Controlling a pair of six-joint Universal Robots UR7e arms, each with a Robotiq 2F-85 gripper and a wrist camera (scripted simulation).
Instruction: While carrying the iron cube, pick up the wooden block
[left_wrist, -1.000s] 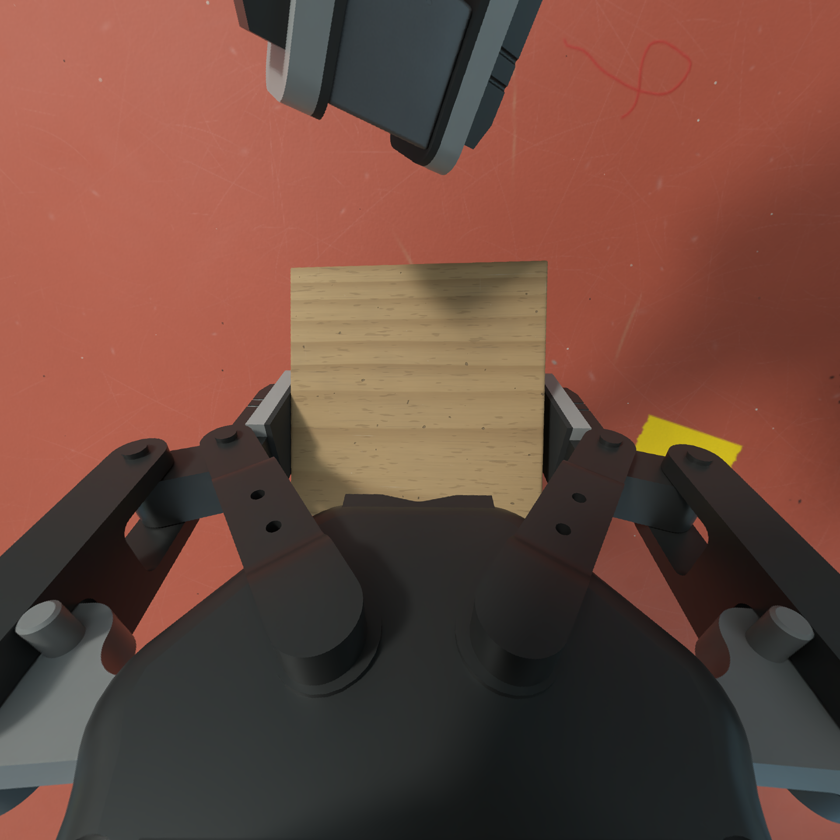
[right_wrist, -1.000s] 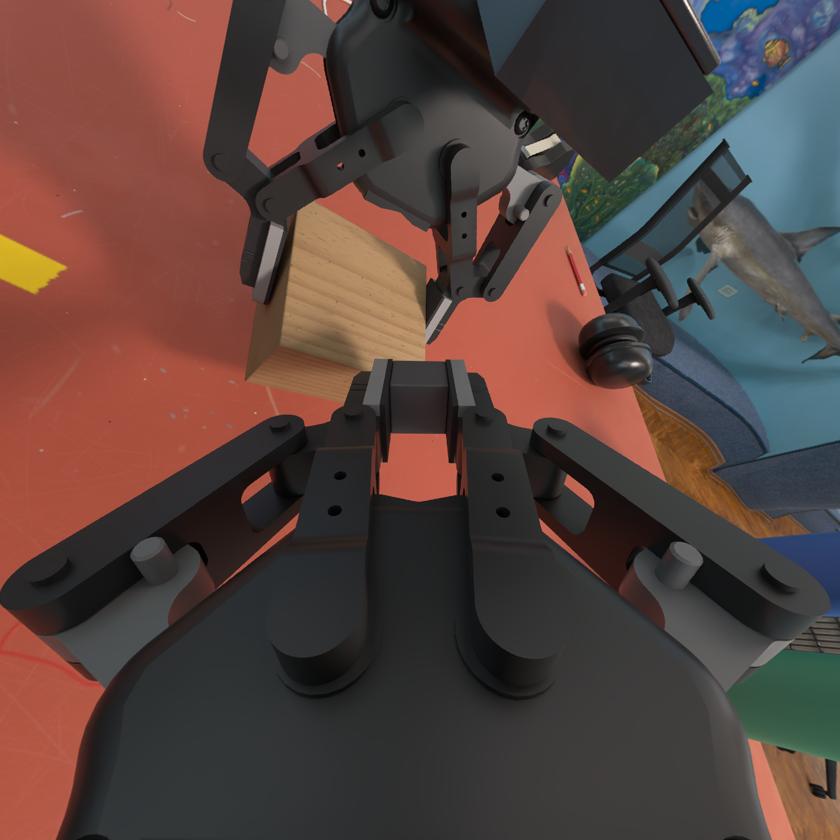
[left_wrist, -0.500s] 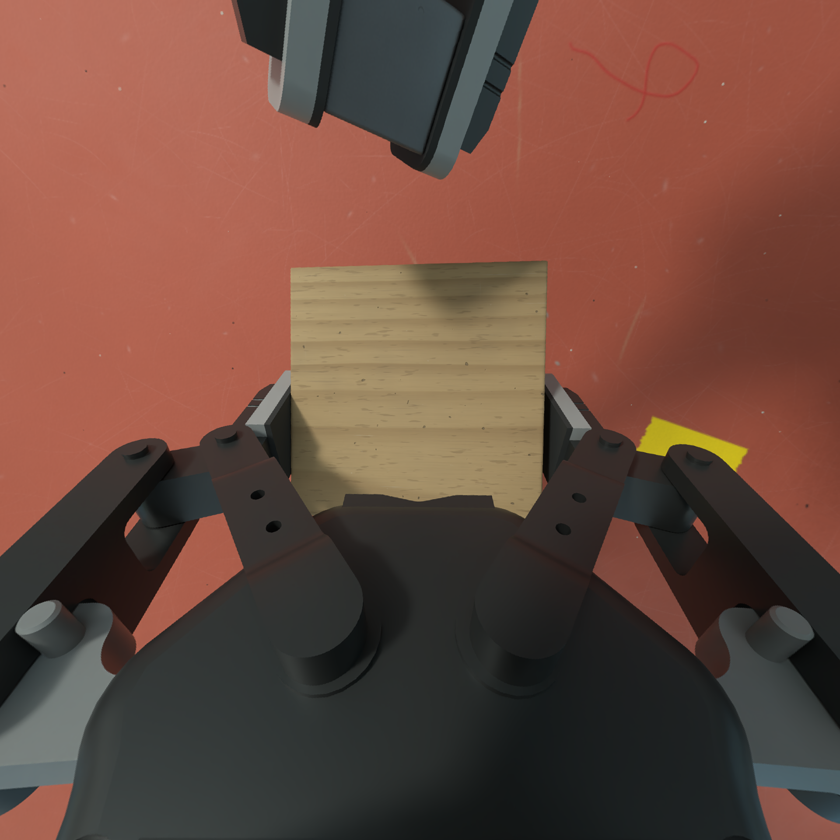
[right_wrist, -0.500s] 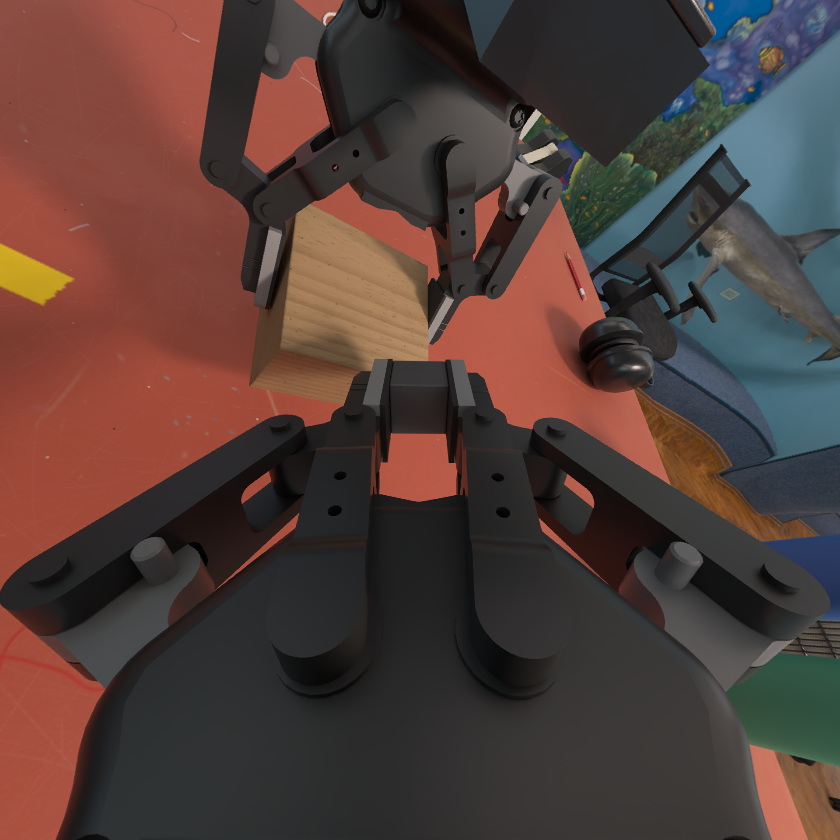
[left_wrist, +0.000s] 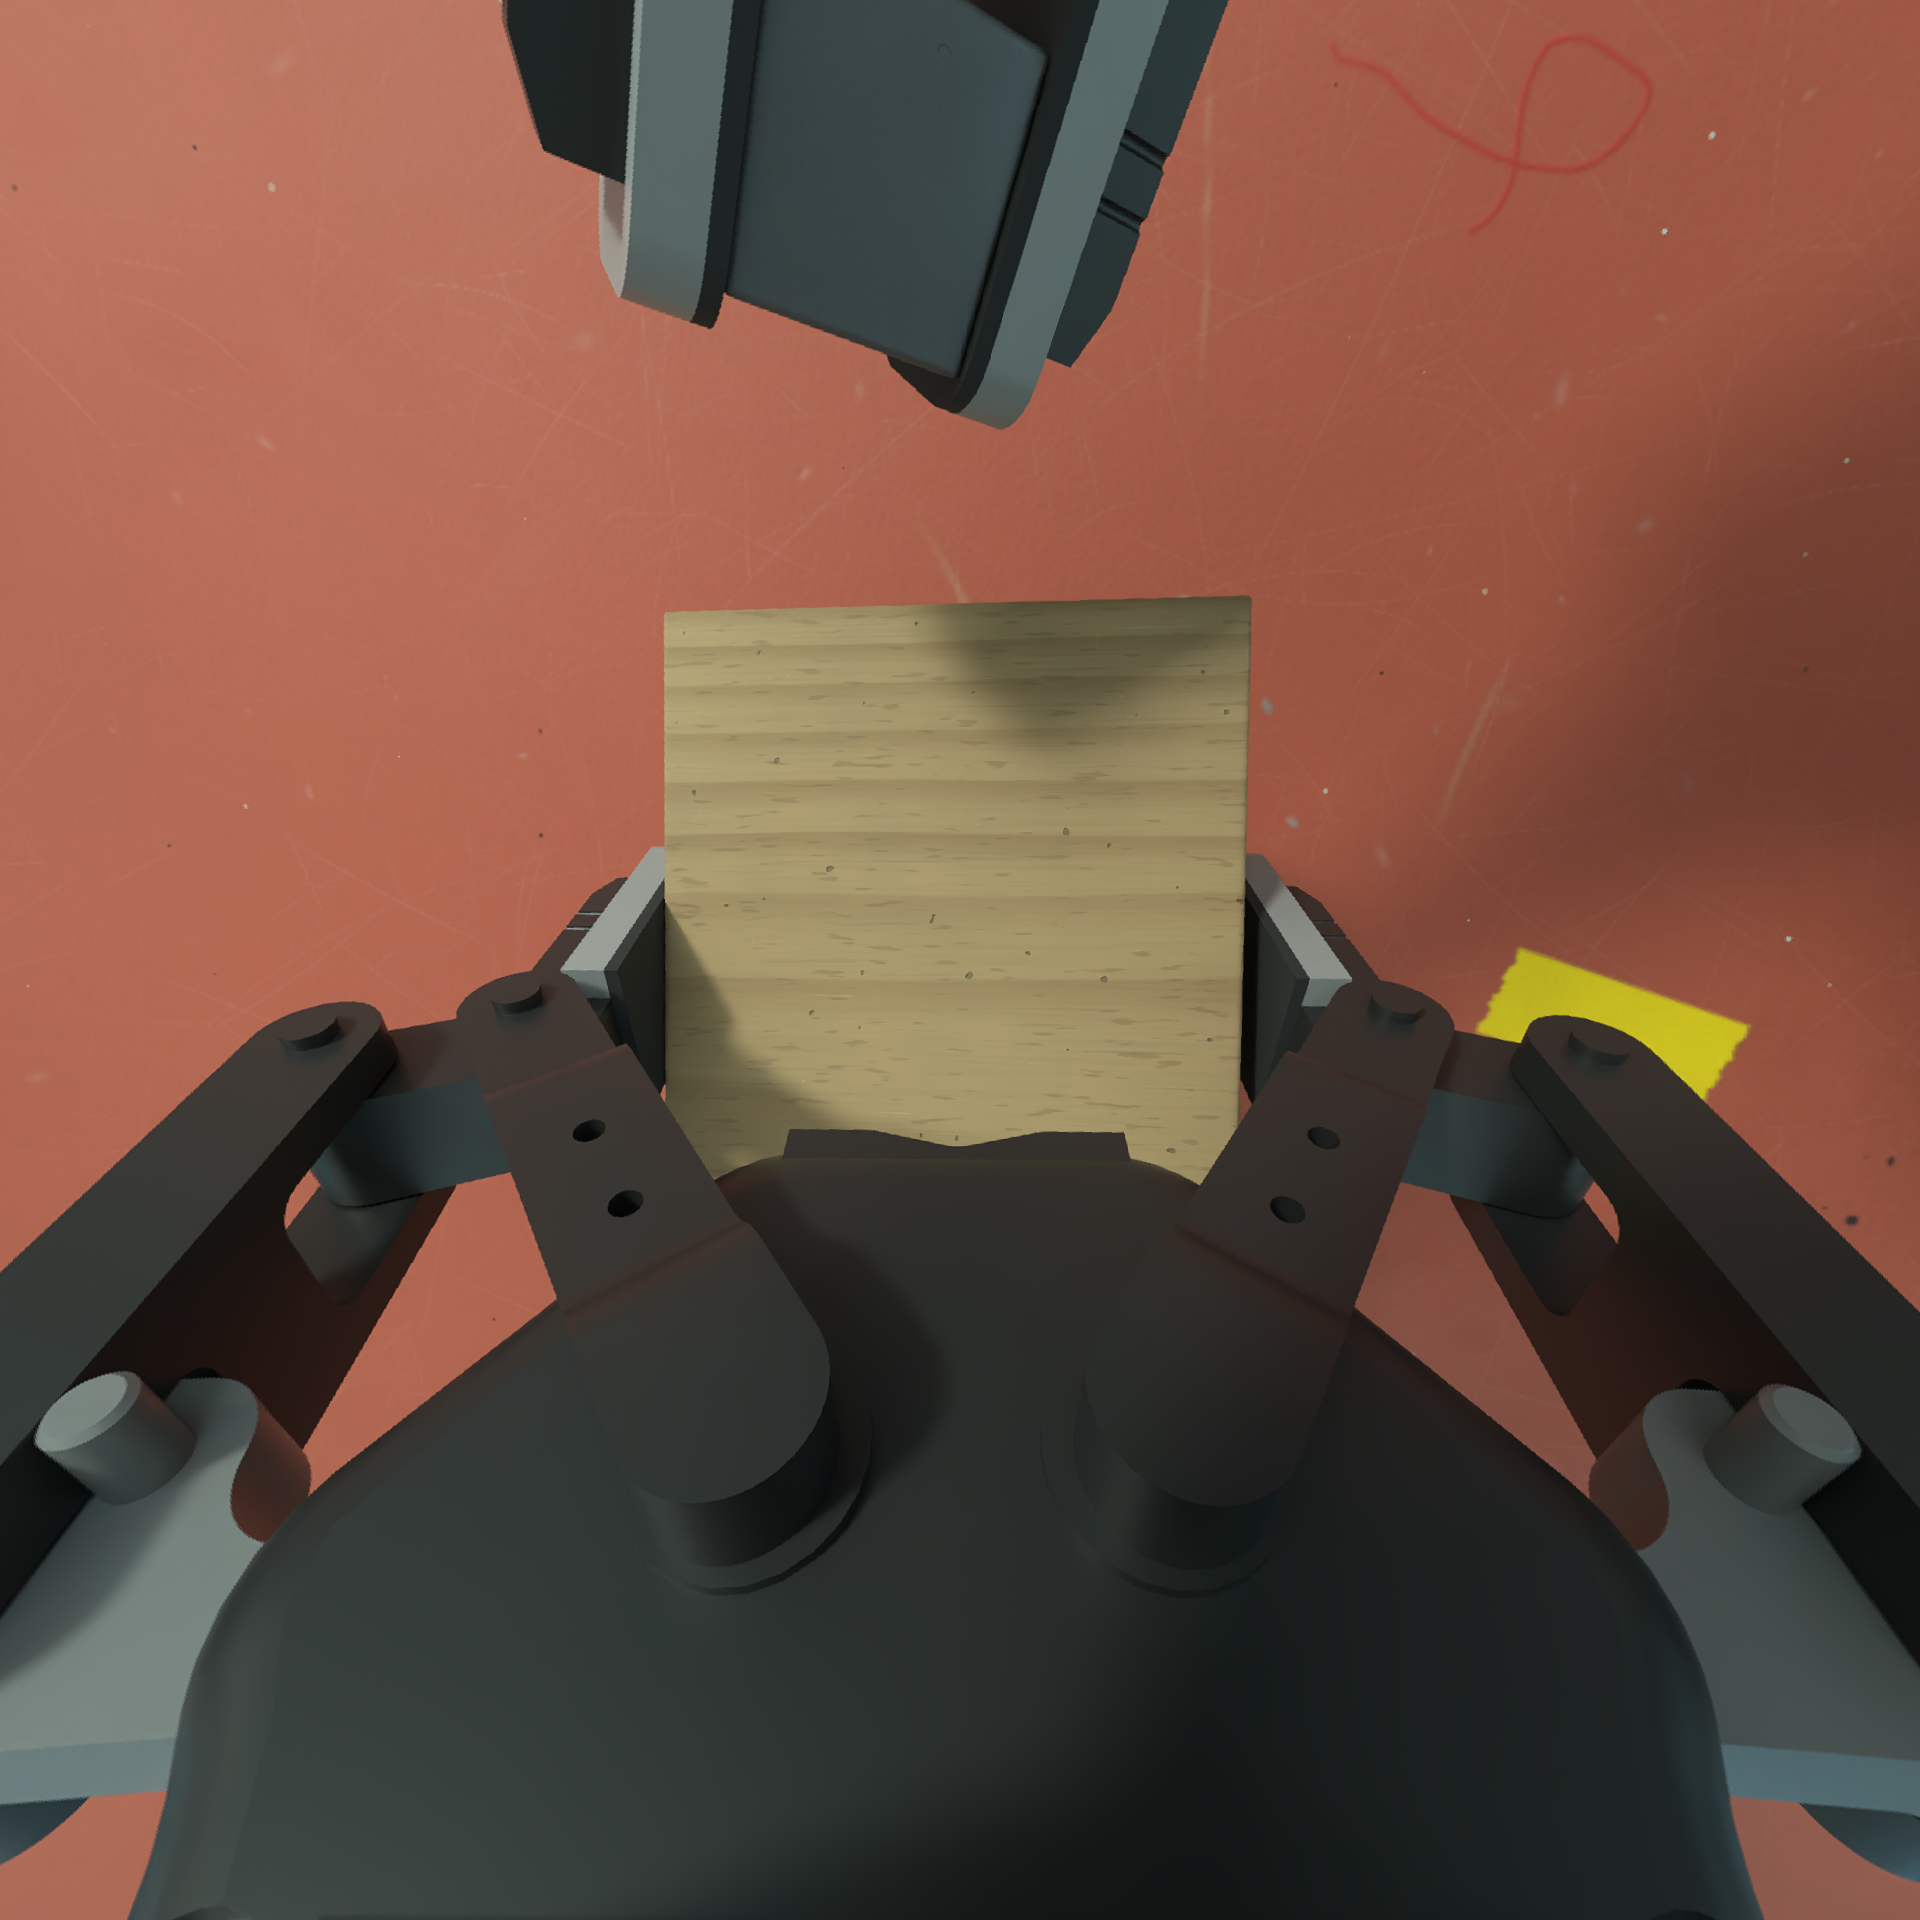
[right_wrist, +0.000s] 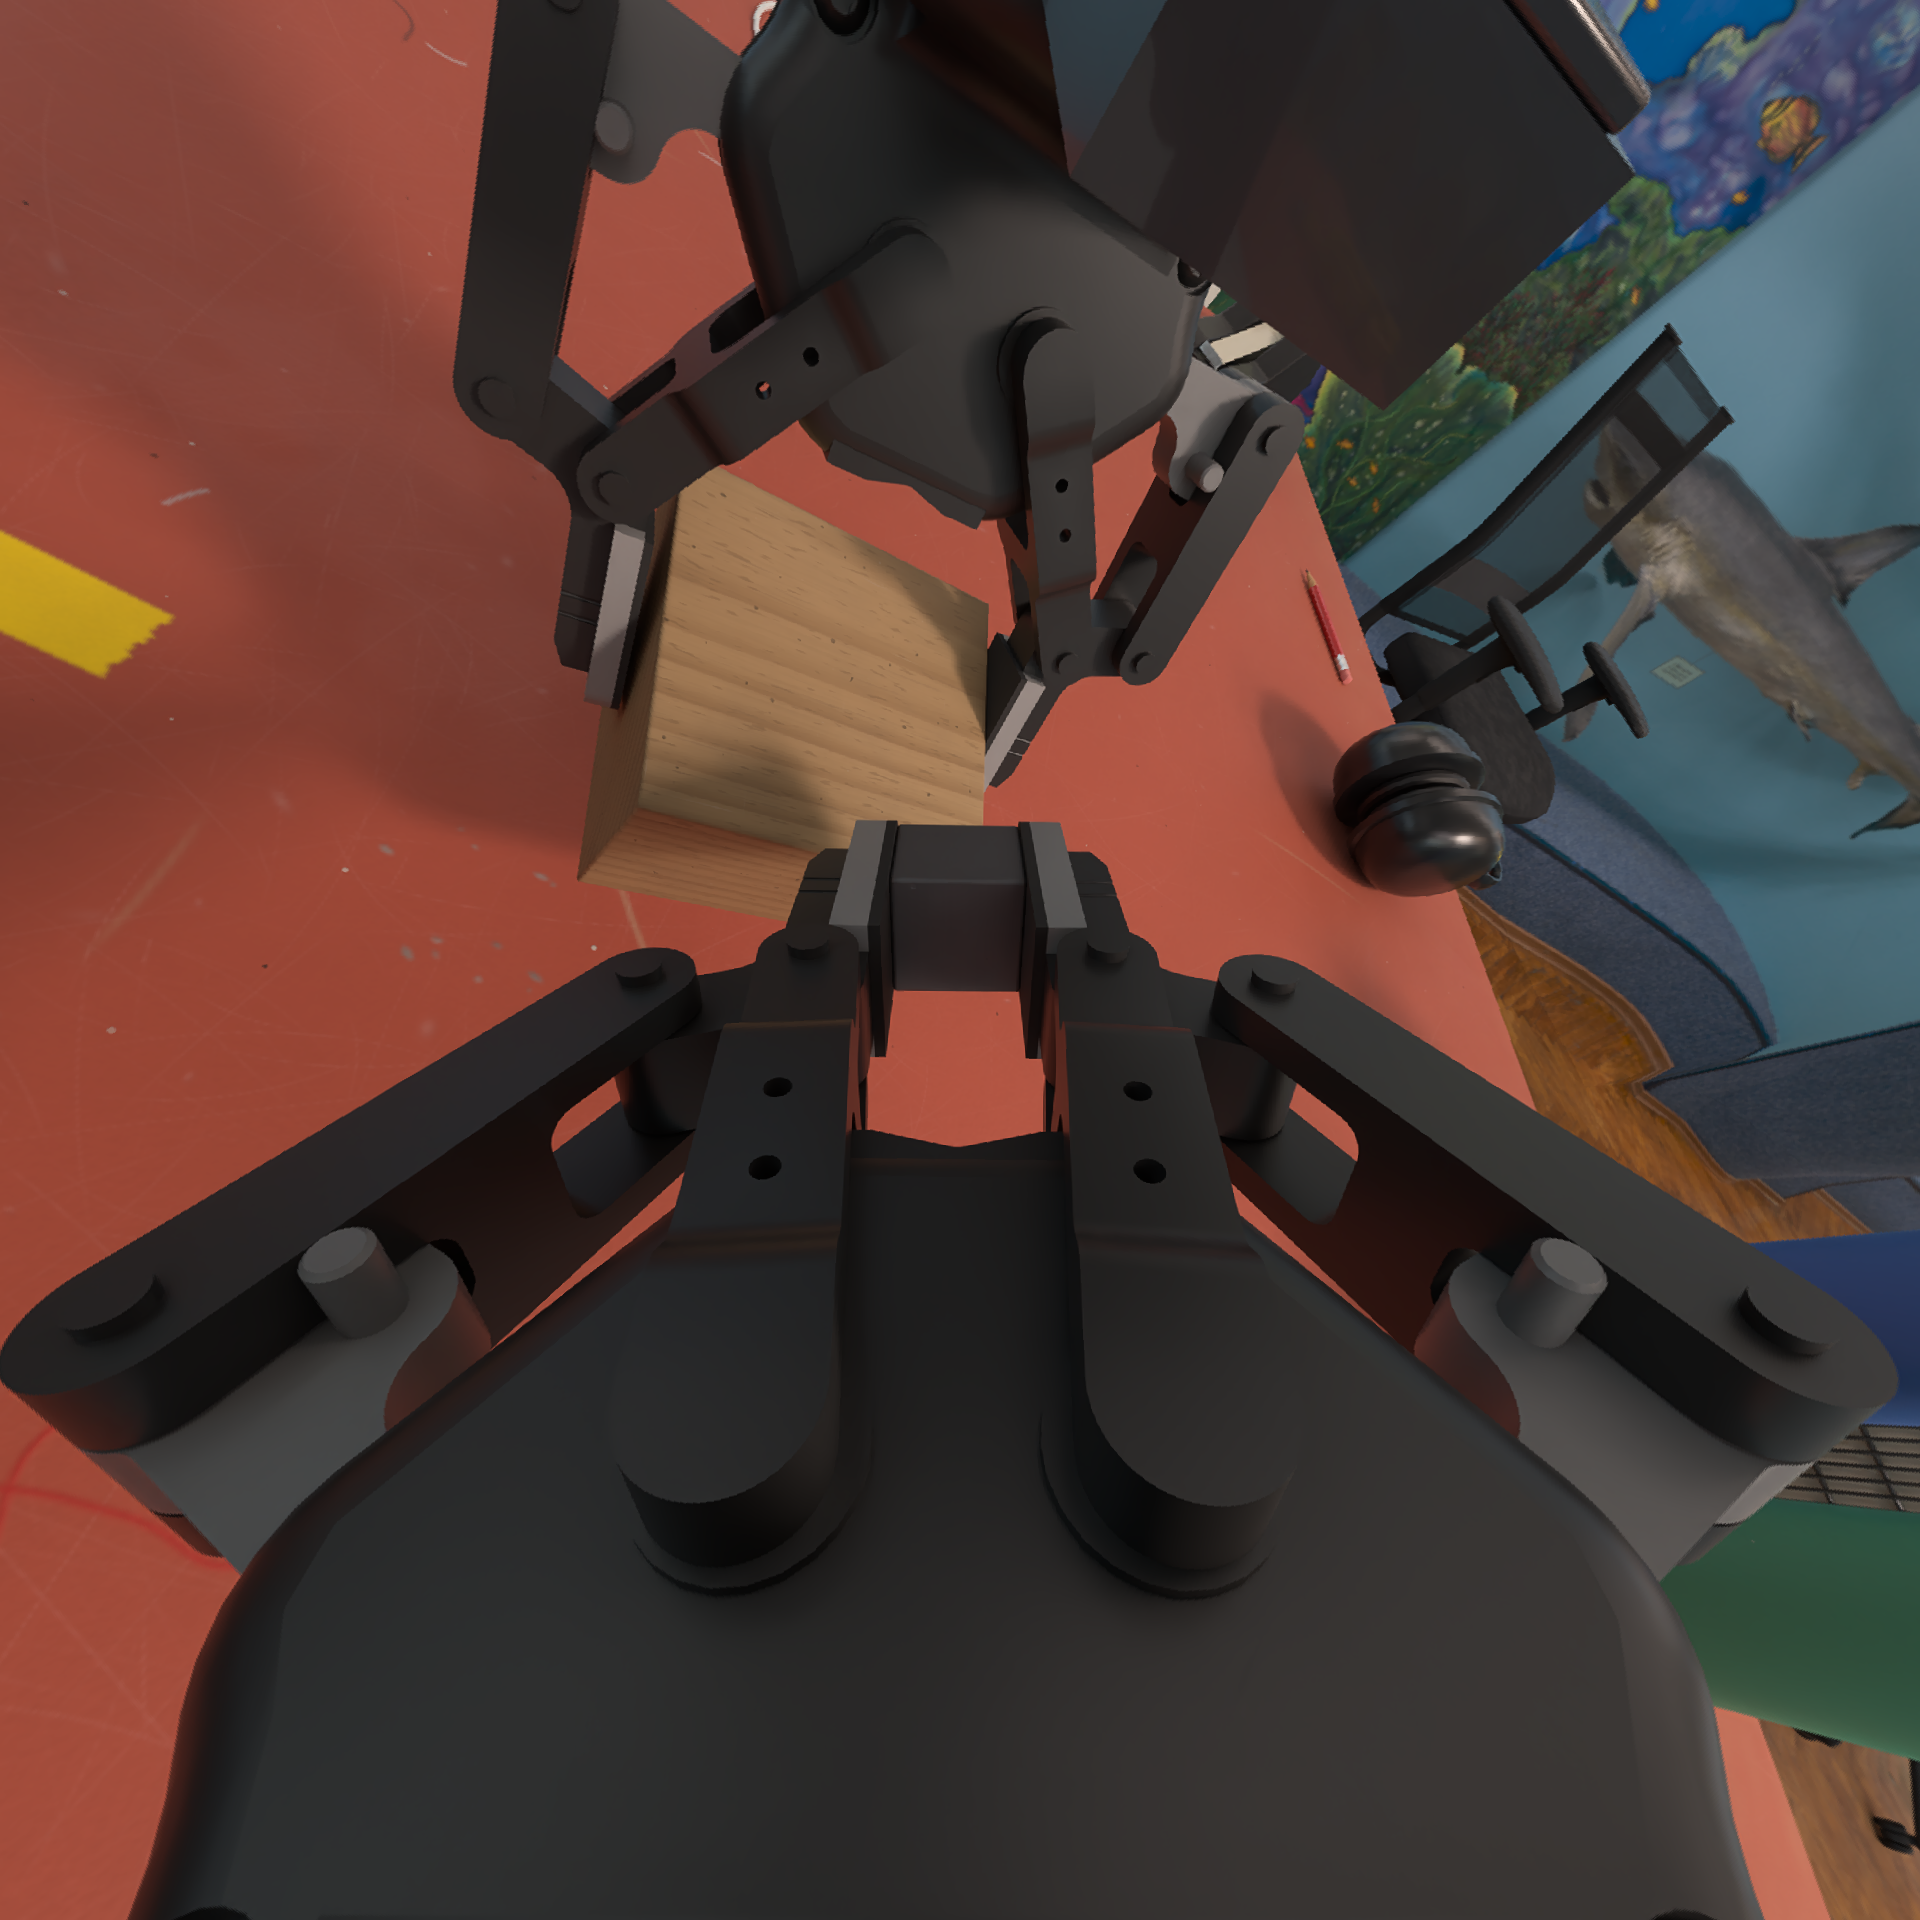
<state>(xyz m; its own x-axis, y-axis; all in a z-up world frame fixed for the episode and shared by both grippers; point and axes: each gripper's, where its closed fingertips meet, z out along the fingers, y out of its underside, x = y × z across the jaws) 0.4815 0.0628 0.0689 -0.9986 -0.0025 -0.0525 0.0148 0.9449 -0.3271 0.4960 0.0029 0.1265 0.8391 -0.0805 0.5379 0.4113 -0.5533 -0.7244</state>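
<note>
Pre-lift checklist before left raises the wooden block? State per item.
1. Right gripper shut on the iron cube: ok, pads flat on both of its sides.
2. Left gripper on the wooden block: ok, pads against both opposite side faces.
3. Grip centred on the block: not ok, the pads sit toward the near half.
4. Block off the red table: cannot tell; from the right wrist view its lower edge looks close to the surface.
5. Clearance between the two grippers: cannot tell; the cube hangs close beside the block's near corner.
6. Path clear of clutter: ok, yellow tape and red pencil lie off to the sides.
</note>
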